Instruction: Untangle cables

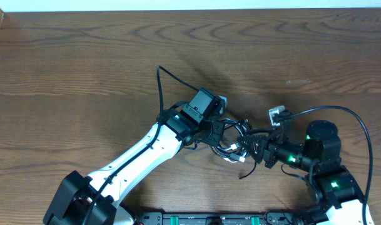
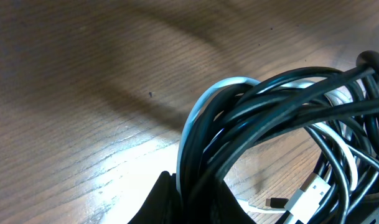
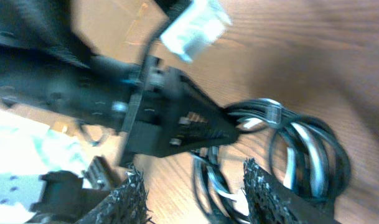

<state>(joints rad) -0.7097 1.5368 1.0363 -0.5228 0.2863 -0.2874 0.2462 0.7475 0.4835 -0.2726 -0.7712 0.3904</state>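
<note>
Cables [image 1: 231,140] (black, one white) atop dark wood-grain table [image 1: 84,62]

Left arm [image 1: 137,156]: a white tube with a thin black cable running along it. It has a bulky black base [image 1: 71,201] at 7 o'clock in the overhead view. At the wrist end are black joints, a small green light [image 1: 176,117] and a boxy black camera [image 1: 203,103]. Right arm [image 1: 318,150], at 4 o'clock: round black joints dotted with green lights, a white shell [image 1: 353,203] toward its base and a thick black wire [image 1: 333,107] arching over it. Its fingers [image 3: 134,199] are black, with rough, ridged pads.
</note>
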